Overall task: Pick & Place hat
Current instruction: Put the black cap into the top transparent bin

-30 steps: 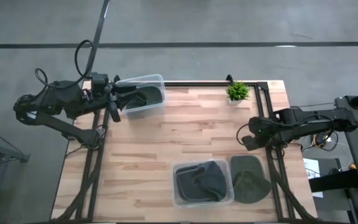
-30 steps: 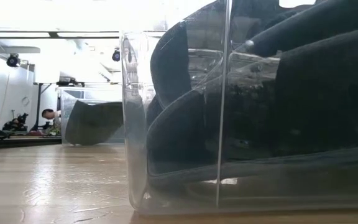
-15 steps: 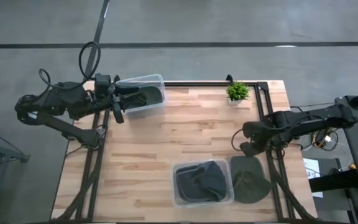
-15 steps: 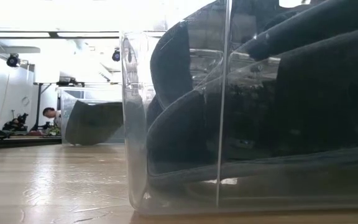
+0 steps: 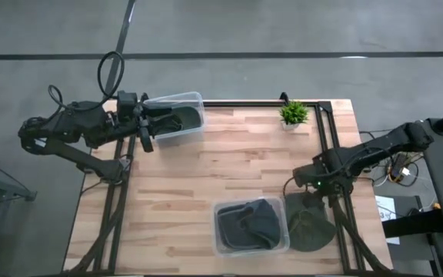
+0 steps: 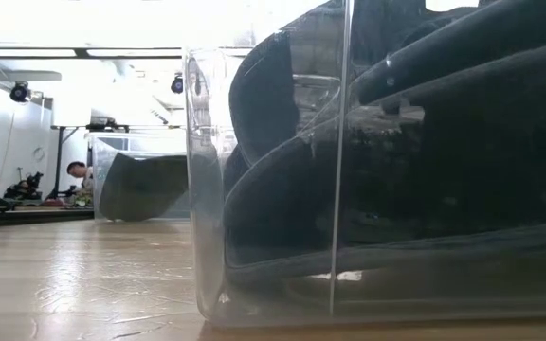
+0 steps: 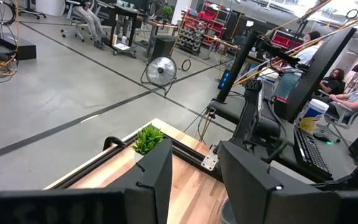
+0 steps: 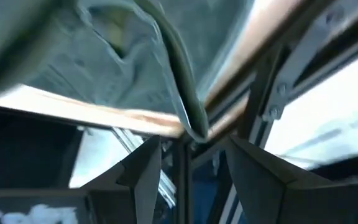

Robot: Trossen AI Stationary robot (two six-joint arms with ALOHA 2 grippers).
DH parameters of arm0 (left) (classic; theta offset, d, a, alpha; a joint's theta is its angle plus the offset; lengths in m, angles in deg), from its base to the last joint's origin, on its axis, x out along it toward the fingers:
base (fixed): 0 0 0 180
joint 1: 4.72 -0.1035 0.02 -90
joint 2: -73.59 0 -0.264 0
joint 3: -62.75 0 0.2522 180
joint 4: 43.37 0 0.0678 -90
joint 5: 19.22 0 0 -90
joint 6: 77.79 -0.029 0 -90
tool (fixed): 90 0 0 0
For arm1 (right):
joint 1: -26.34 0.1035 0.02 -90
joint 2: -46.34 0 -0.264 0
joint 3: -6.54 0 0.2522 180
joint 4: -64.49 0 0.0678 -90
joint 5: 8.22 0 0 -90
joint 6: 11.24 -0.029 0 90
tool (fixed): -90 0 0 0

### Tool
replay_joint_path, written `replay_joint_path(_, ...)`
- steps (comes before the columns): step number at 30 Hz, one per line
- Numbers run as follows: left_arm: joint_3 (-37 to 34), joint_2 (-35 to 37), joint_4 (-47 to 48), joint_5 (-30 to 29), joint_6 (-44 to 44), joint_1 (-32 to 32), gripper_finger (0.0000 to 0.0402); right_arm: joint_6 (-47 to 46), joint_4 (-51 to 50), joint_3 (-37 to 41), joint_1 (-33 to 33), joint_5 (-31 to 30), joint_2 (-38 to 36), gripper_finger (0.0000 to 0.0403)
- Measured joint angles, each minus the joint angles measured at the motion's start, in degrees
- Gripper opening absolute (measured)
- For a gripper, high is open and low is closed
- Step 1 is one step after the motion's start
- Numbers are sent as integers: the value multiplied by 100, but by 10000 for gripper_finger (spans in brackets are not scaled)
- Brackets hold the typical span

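An olive-green hat [image 5: 310, 223] lies flat at the table's near right, its brim stopping short of the right edge. My right gripper [image 5: 302, 178] hovers just beyond the hat's far brim, open. In the right wrist view its gripper [image 8: 191, 168] has the hat [image 8: 123, 56] close ahead, with the brim's edge [image 8: 188, 121] between the fingers. My left gripper [image 5: 162, 117] waits open at the far-left clear bin [image 5: 177, 100], which holds a dark hat [image 5: 181, 120]. The left wrist view shows the left gripper [image 7: 194, 180] looking level across the table. My right gripper stands with one finger on either side of the green hat's brim edge [image 8: 188, 121], coming from the far side and slanting down. I cannot tell whether the fingers touch the brim. The hat lies flat on the table.
A clear bin [image 5: 220, 246] with dark hats sits at the near middle, right beside the green hat; it fills the low view [image 6: 197, 189]. A small potted plant [image 5: 293, 114] stands at the far right edge. Bare wood [image 5: 206, 169] stretches across the table's middle.
My right gripper has moved toward the table's near edge and down toward the green hat, its arm stretching out lower over the right edge. The hat has stayed where it was.
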Motion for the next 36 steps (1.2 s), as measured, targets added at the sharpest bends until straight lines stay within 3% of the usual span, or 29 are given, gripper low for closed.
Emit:
replay_joint_path(8, 0, 0, 0, 0, -55, 0, 128, -658, 372, 0, 773, 96, 483, 176)
replay_joint_path(15, 0, 0, 0, 0, -137, -2, 128, -1188, 1206, 2, 1046, -285, 927, 176)
replay_joint_path(27, 0, 0, 0, 46, -52, -7, 128, -998, 1317, -181, 1238, -856, 1532, 176)
replay_joint_path(36, 0, 0, 0, 59, -54, -7, 128, 73, 921, -365, 1100, -1088, 1545, 176)
